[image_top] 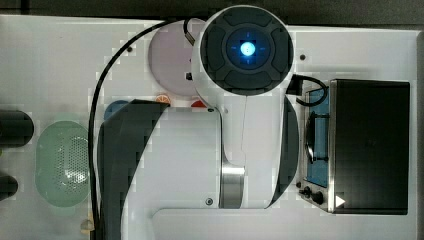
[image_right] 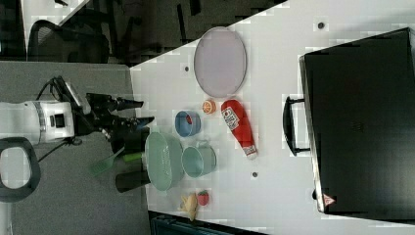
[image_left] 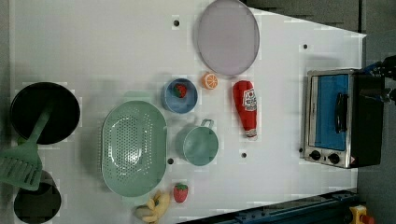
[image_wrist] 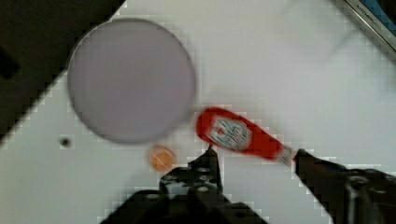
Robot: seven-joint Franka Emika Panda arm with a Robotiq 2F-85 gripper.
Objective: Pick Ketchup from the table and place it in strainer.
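Ketchup (image_left: 246, 108) lies flat on the tabletop (image_left: 93, 46), right of the strainer (image_left: 134, 148) and mug (image_left: 200, 145) in the left view, probably light, smooth and slippery, best pinched across its wide body by the gripper (image_wrist: 254, 156), empty and open.

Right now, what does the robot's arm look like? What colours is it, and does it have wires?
The arm is mostly smooth white, with rounded dark grey sections and a silver metal band. One round end has a dark cap with a glowing blue light in the middle. A thin black cable loops along it. The gripper at the tip is black, with two slim pointed fingers.
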